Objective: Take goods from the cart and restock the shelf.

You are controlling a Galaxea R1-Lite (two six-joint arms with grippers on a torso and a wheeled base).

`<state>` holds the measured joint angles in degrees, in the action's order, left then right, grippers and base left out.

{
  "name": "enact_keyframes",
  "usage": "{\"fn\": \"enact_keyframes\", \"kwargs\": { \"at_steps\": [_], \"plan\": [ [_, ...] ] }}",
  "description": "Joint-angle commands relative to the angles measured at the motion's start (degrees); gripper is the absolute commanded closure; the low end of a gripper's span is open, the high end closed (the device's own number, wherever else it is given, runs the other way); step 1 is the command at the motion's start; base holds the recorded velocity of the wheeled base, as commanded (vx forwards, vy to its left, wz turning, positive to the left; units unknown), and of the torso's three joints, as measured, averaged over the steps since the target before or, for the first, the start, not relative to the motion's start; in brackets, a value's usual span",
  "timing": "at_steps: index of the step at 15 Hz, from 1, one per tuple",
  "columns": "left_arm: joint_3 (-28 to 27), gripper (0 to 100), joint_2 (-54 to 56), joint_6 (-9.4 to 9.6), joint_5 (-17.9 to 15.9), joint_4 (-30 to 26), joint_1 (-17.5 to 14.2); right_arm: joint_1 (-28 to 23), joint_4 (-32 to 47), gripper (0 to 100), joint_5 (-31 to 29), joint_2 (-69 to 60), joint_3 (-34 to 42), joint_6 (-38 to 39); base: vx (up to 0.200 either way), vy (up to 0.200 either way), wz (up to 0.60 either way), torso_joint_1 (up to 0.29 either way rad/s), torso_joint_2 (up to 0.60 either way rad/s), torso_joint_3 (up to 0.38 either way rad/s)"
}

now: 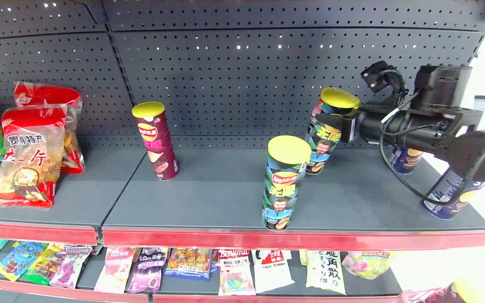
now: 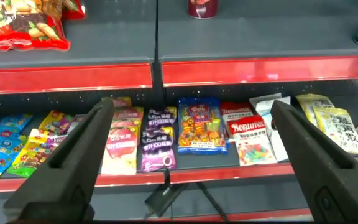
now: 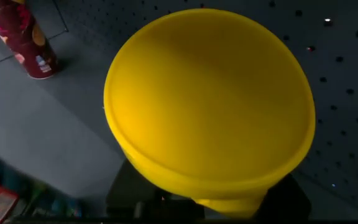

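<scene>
Chip can (image 1: 324,147), yellow-lidded and leaning slightly right of the middle of the upper shelf (image 1: 209,198), is clamped near its top by the jaws of the right gripper (image 1: 343,126), so letting go mid-lean could tip it onto the matching can (image 1: 282,185) nearby; the jaws of the left gripper (image 2: 191,109) gape, empty.

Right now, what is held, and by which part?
The right end effector grips a can just under its lid; the left end effector holds nothing.
</scene>
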<state>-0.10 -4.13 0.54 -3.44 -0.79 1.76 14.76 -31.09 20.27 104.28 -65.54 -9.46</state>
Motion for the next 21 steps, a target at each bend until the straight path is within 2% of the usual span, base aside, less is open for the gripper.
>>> {"fn": "enact_keyframes", "kwargs": {
  "at_steps": [1,5,13,21],
  "plan": [
    [0.01,0,0.00,-0.01,0.01,0.00,0.18,0.18,-0.03,100,0.29,4.62,-3.19,-0.03,0.000,0.000,0.00,0.000,0.00,0.000],
    [0.01,0,0.00,-0.10,0.01,0.00,0.18,0.88,0.24,100,0.29,8.57,-8.12,-0.12,0.000,0.000,0.00,0.000,0.00,0.000],
    [0.01,0,0.09,-0.10,0.01,0.00,0.18,4.05,0.32,100,0.56,10.07,-8.12,0.06,0.000,0.000,0.00,0.000,0.00,0.000],
    [0.01,0,0.35,-0.10,0.01,0.09,0.18,4.75,0.32,100,0.56,10.16,-7.24,0.06,0.000,0.000,0.00,0.000,0.00,0.000]
  ]
}}
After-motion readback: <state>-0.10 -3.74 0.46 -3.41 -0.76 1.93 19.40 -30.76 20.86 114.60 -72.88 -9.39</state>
